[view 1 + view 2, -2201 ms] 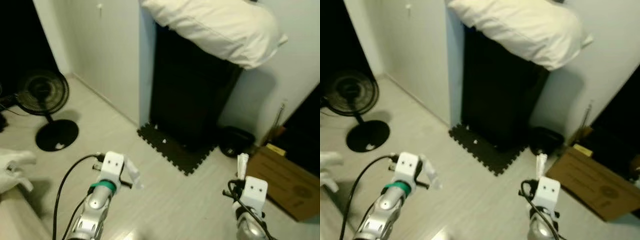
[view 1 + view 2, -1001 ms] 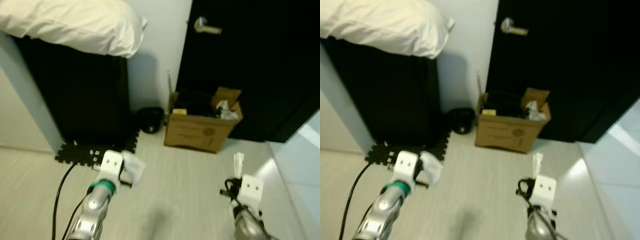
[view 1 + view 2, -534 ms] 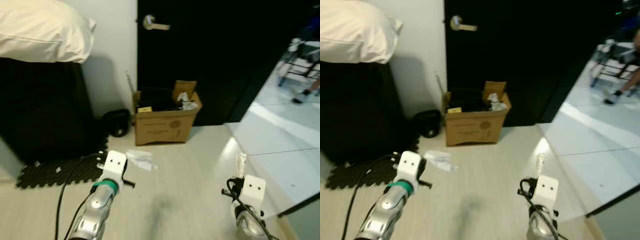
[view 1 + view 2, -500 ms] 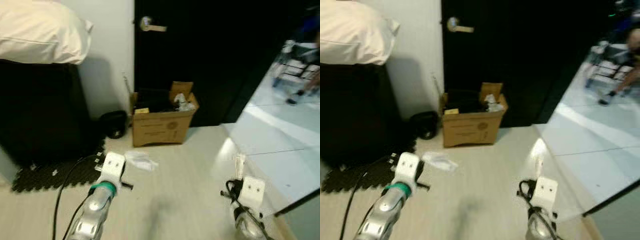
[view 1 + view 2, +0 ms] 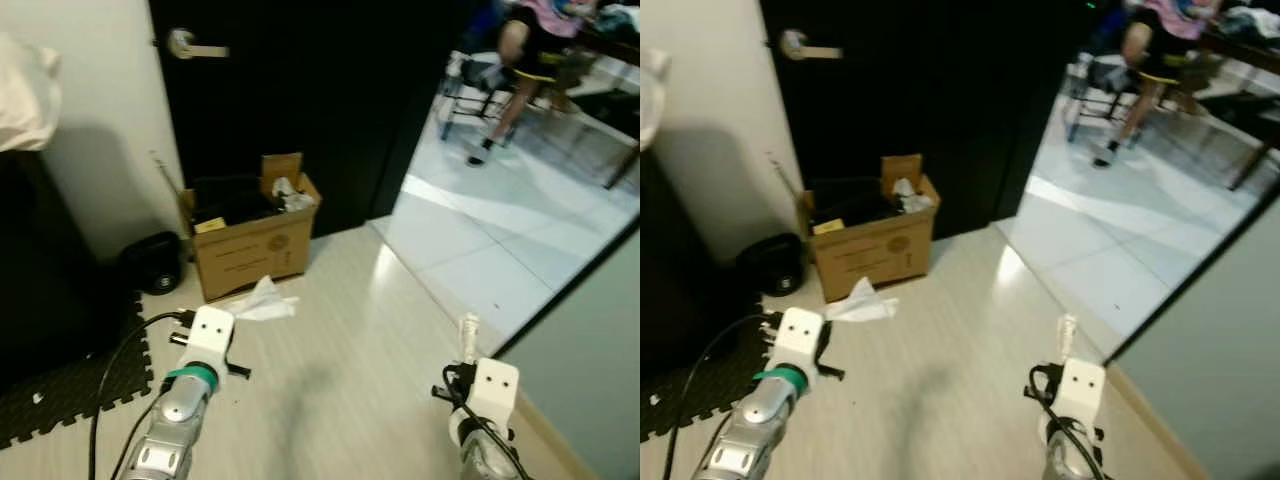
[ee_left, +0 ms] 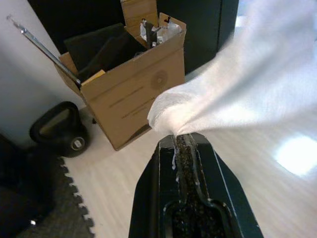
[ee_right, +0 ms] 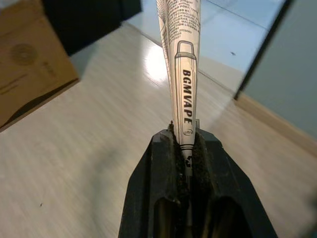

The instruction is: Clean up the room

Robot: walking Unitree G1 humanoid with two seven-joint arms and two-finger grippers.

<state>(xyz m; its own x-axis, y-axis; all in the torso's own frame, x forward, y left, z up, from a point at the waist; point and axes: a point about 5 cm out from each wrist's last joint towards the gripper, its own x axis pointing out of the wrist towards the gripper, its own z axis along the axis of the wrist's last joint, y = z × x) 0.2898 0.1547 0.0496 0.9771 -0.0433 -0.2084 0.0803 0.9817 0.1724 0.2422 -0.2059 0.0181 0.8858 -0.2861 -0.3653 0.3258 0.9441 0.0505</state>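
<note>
My left gripper (image 6: 182, 141) is shut on a white tissue (image 6: 247, 94), which hangs out in front of it (image 5: 262, 300). My right gripper (image 7: 182, 140) is shut on a flattened white printed wrapper (image 7: 181, 59) (image 5: 467, 335) that stands up from its fingers. An open cardboard box (image 5: 250, 235) holding dark items and crumpled paper sits on the floor against a black door (image 5: 300, 90), just ahead of the left gripper. Both arms are held low over the pale wooden floor.
A black kettlebell (image 5: 152, 265) rests left of the box beside a white wall. A black foam mat (image 5: 60, 385) lies at the left. An open doorway on the right leads to a tiled room where a person (image 5: 535, 40) sits on a chair.
The whole view has swung right: the pillow and dark cabinet have slid off to the left, and the doorway and tiled room have come in. Both grippers still hold their items.
</note>
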